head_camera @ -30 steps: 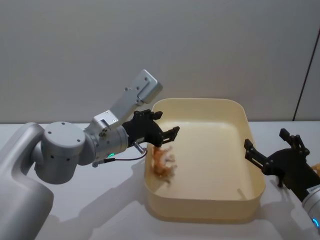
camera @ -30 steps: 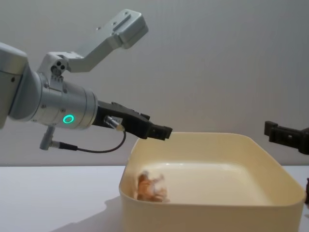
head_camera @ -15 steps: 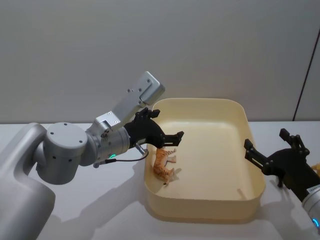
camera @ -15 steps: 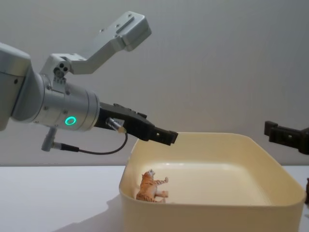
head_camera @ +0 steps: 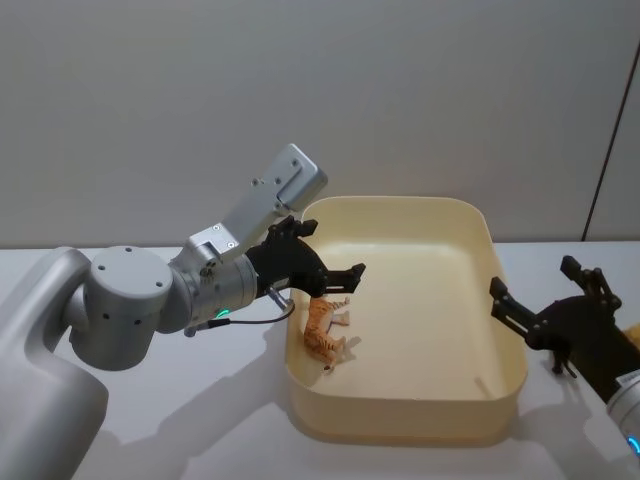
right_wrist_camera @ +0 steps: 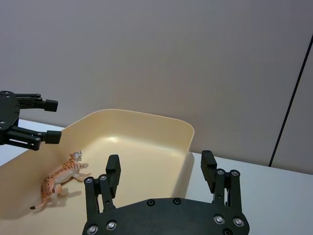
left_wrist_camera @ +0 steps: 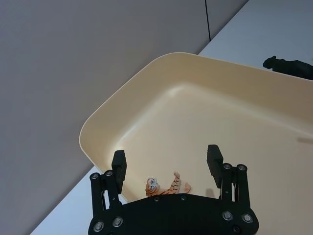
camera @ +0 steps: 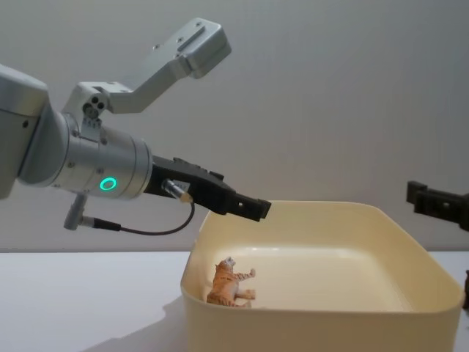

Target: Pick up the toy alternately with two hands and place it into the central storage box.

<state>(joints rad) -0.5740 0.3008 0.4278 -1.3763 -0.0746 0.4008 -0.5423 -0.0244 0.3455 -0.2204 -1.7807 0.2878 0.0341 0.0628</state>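
Tabletop (head_camera: 200,400) carries the central storage box (head_camera: 400,425), a cream-yellow tub that sits squarely between the two arms. The left arm reaches in over the box's left wall, and the left gripper (head_camera: 330,250) hangs above the floor of the tub near that wall with its jaws spread wide and nothing between them. The right gripper (head_camera: 535,278) hovers just outside the box's right wall, above the tabletop, its jaws likewise apart and empty.

The toy, a small orange striped tiger (head_camera: 322,335), lies on its side on the floor of the box, close to the left wall and toward the front. It sits below the left jaws and clear of them: in the left wrist view its head and paws show between the two fingers but well beneath, touching neither. It lies well apart from the right jaws, across the width of the tub.

By the look of it, the left hand's delivery is finished and the turn passes to the right. The next move calls for the left arm to stay where it is over the box, and for the right gripper to go to another toy; a small dark animal figure (left_wrist_camera: 288,67) lies on the tabletop just beyond the box on that side.
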